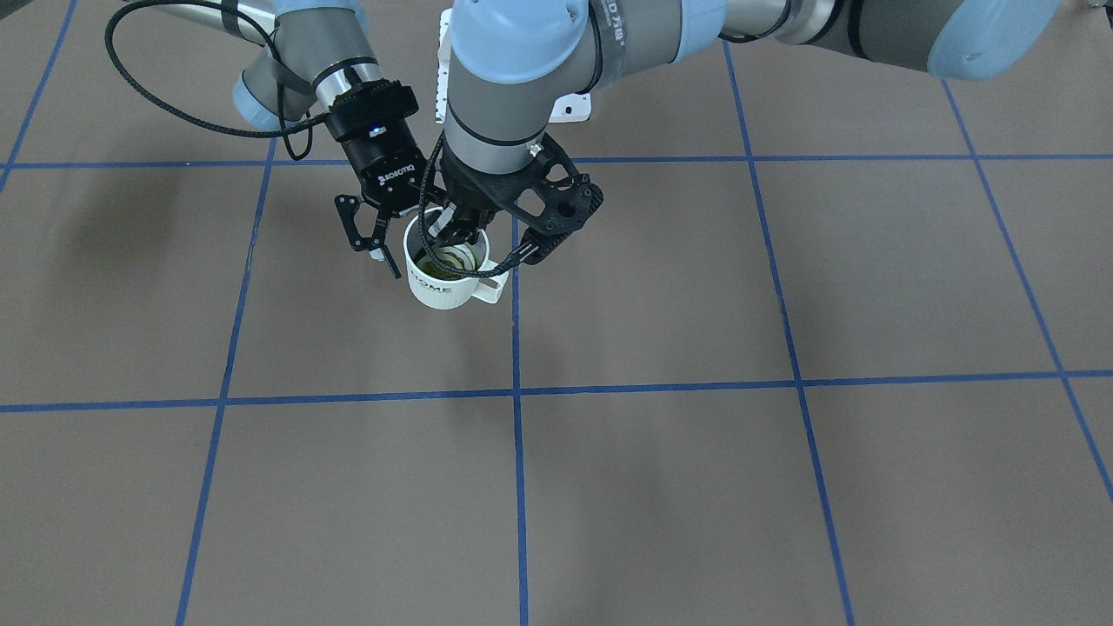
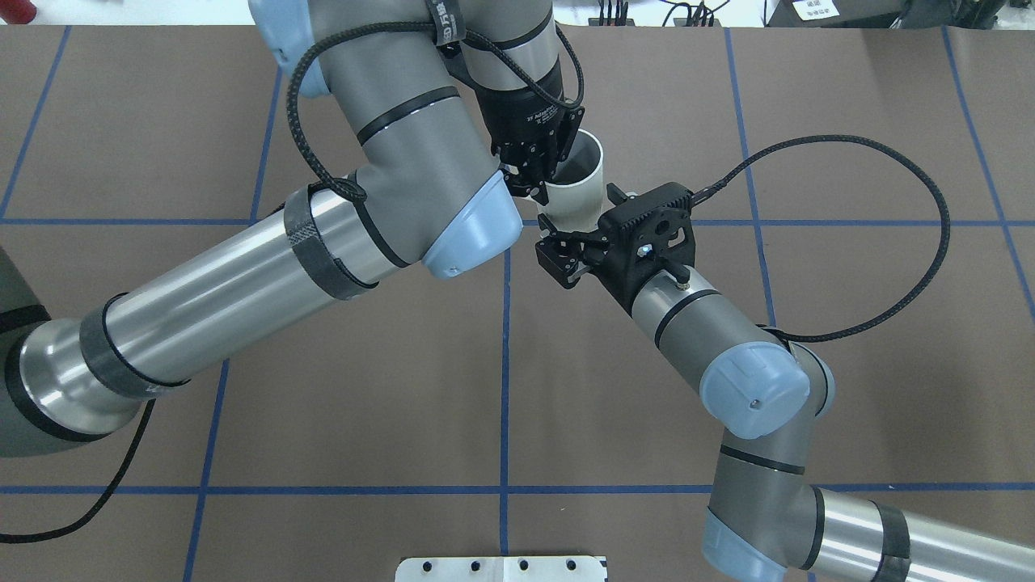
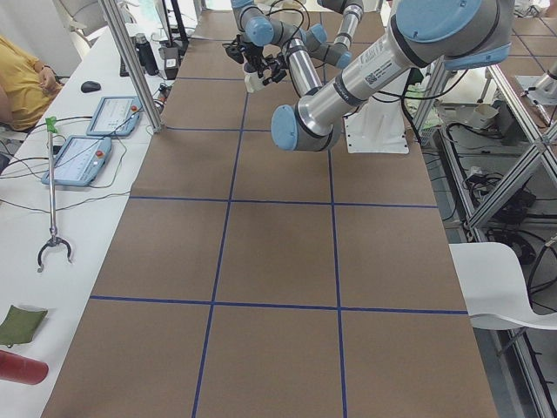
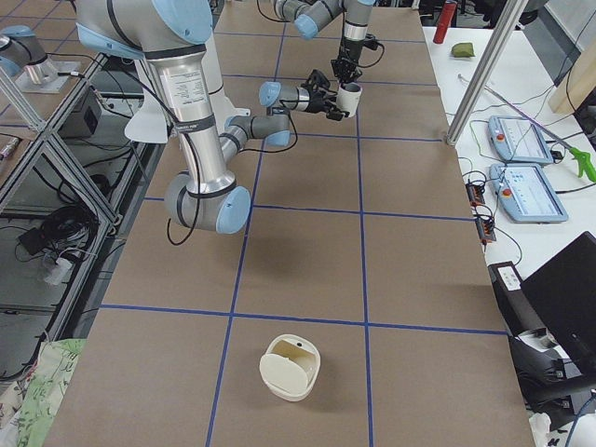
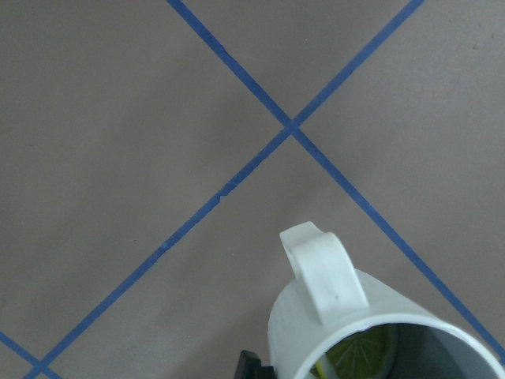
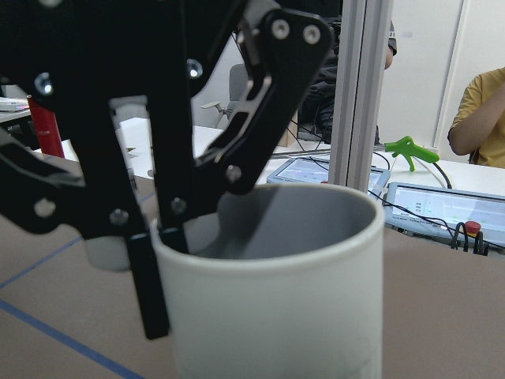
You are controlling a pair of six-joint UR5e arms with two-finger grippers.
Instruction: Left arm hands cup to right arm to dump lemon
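The off-white cup (image 1: 443, 287) with "HOME" on its side hangs above the table. My left gripper (image 1: 454, 231) is shut on its rim from above, one finger inside and one outside; it also shows in the overhead view (image 2: 534, 179). The yellow-green lemon (image 1: 439, 261) lies inside the cup and shows in the left wrist view (image 5: 359, 355) under the squared handle. My right gripper (image 1: 369, 243) is open and empty, close beside the cup, not around it. In the overhead view the right gripper (image 2: 559, 257) is just below the cup (image 2: 578, 190). The right wrist view has the cup (image 6: 276, 300) large in the lower middle.
A brown table surface with blue tape lines (image 1: 517, 391). A white base plate (image 2: 501, 568) sits between the arms. An off-white round container (image 4: 291, 366) lies near the right end of the table. Tablets (image 3: 83, 155) and a person sit along the far side.
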